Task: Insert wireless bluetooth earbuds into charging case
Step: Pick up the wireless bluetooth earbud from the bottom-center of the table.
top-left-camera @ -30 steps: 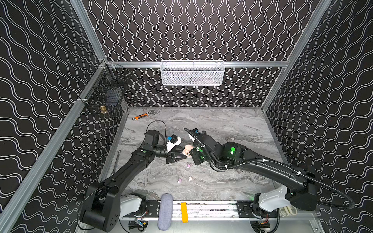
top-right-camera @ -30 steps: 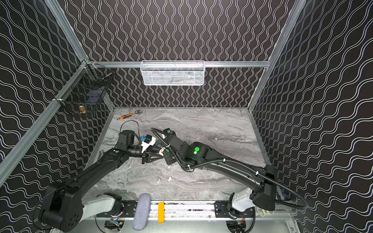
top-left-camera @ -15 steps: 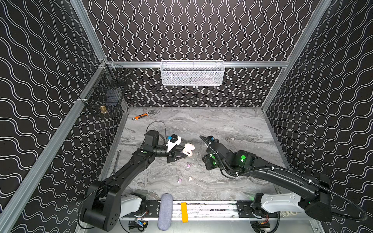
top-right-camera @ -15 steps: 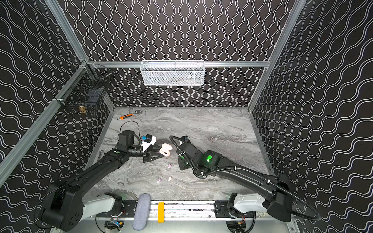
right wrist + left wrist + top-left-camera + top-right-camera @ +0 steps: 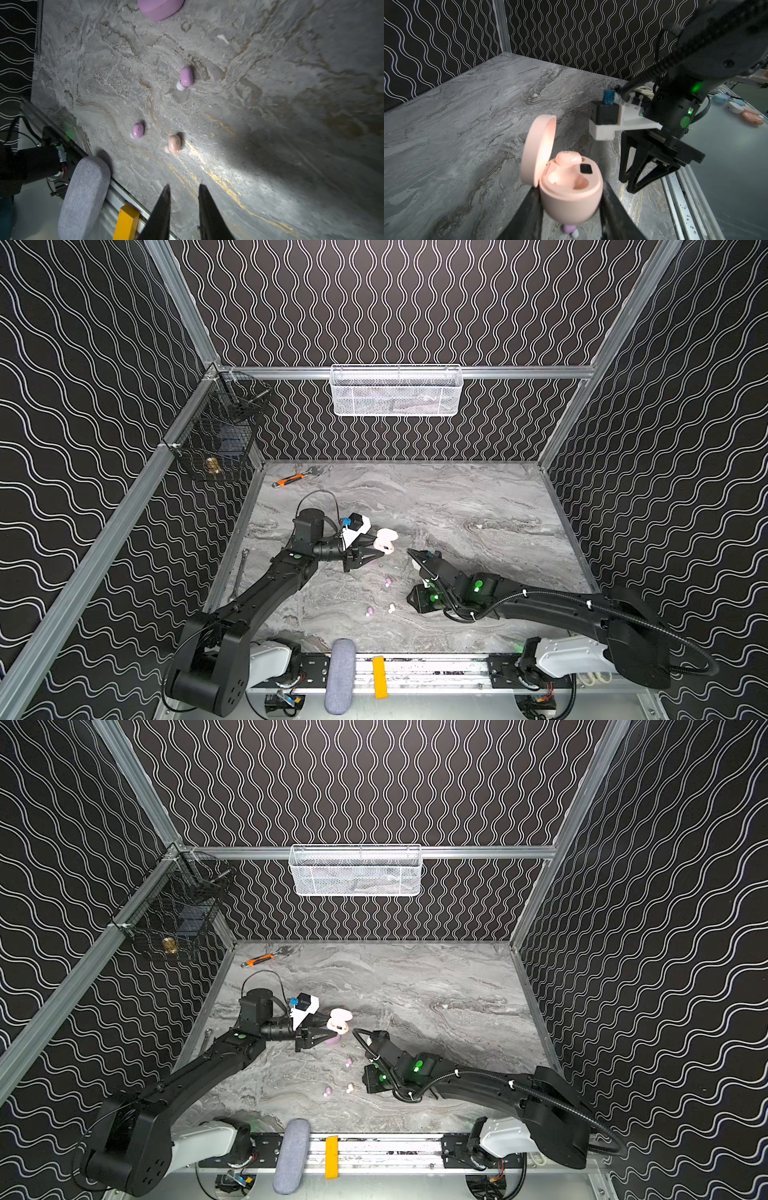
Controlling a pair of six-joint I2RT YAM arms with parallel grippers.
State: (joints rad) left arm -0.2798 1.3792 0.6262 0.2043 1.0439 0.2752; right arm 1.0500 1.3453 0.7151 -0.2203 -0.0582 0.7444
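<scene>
Pink charging case (image 5: 571,187), lid up, one earbud (image 5: 568,161) seated, is clamped in my left gripper (image 5: 570,197). My right gripper (image 5: 184,187), jaws slightly apart and empty, hovers near three loose earbuds (image 5: 174,143) on the table (image 5: 270,104).

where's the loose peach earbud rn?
The peach earbud lies on the table near its front edge, seen in both top views and the right wrist view, between a lilac earbud and the right gripper, touching neither.
</scene>
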